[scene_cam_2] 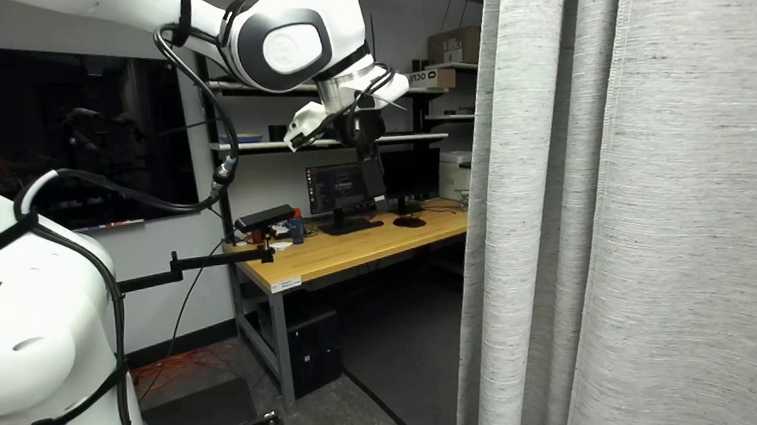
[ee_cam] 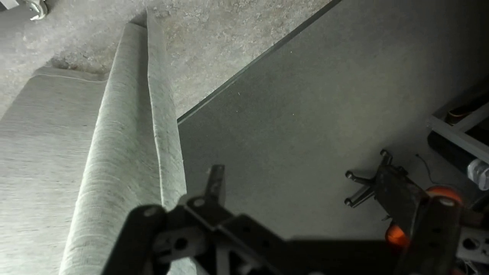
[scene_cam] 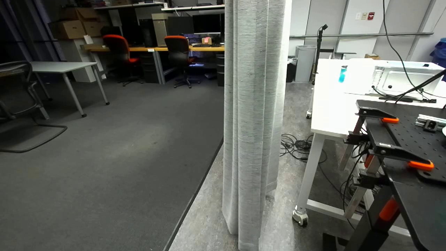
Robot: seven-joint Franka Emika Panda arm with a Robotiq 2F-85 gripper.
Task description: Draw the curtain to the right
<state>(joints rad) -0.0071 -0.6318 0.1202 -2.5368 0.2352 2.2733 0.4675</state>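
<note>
The pale grey-white curtain [scene_cam: 251, 115] hangs in vertical folds down to near the floor in an exterior view. It fills the right side of the other exterior picture [scene_cam_2: 694, 187], with its free edge towards the arm. In the wrist view the curtain [ee_cam: 114, 152] runs down the left side. My gripper [scene_cam_2: 373, 176] points down, to the left of the curtain edge in that exterior view. In the wrist view the gripper [ee_cam: 305, 179] has its fingers wide apart with no cloth between them. Its left finger is near the curtain's edge; I cannot tell if they touch. The right fingertip is hard to make out.
A wooden desk [scene_cam_2: 354, 241] with monitors stands behind the arm. An office chair [ee_cam: 366, 183] shows below the gripper. A white table [scene_cam: 331, 104] and a black table with orange-handled clamps [scene_cam: 420, 165] stand beside the curtain. Cables [scene_cam: 299, 146] lie on the floor.
</note>
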